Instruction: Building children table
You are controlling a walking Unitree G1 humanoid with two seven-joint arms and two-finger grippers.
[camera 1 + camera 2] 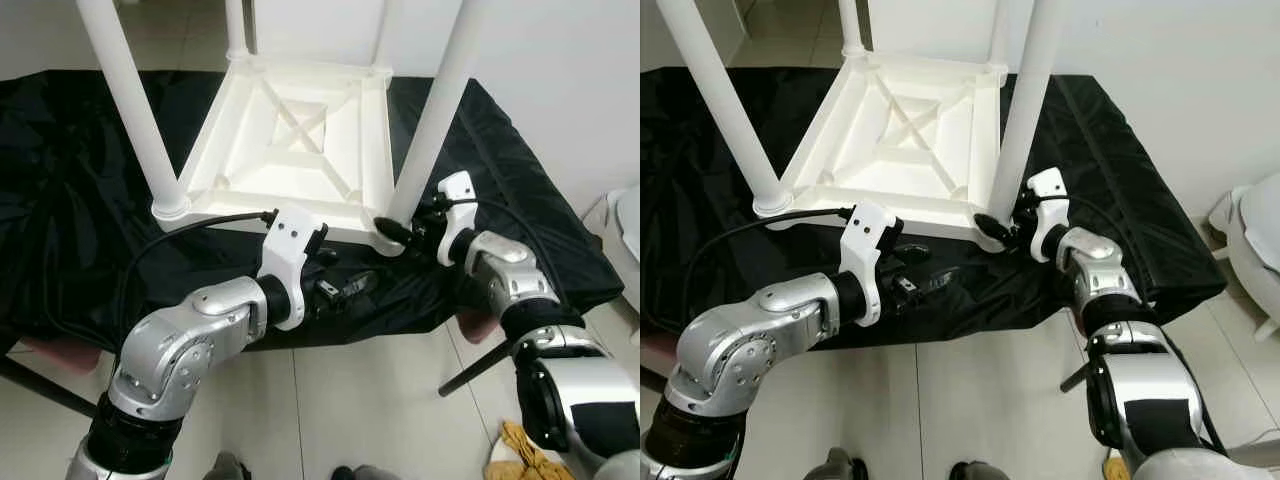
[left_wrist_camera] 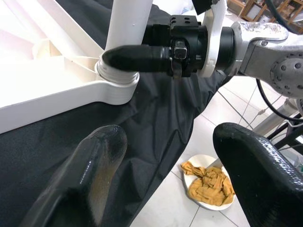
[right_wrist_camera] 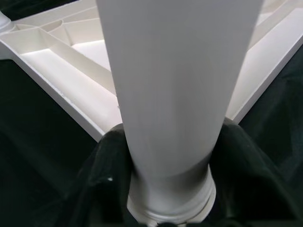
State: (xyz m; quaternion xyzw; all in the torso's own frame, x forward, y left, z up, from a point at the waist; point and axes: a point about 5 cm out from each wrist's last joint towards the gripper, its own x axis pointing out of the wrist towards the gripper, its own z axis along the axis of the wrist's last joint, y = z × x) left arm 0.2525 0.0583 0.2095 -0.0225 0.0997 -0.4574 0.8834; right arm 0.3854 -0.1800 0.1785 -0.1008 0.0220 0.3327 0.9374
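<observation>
A white children's table [image 1: 290, 130] lies upside down on a black cloth [image 1: 70, 200], its legs pointing up. My right gripper [image 1: 395, 232] is shut on the base of the near right leg [image 1: 430, 120]. In the right wrist view its black fingers [image 3: 99, 179] hug both sides of that leg [image 3: 175, 94]. My left gripper [image 1: 345, 275] hovers open over the cloth just in front of the table's near edge, nothing between its fingers [image 2: 85, 179]. It faces the right gripper's finger [image 2: 137, 57] at the leg's collar. The near left leg [image 1: 130, 110] stands free.
The cloth-covered stand ends just behind my arms, and a black support leg [image 1: 475, 368] slants to the tiled floor. A plate with a yellow rag [image 2: 206, 182] lies on the floor at right. A white fixture [image 1: 625, 225] stands at far right.
</observation>
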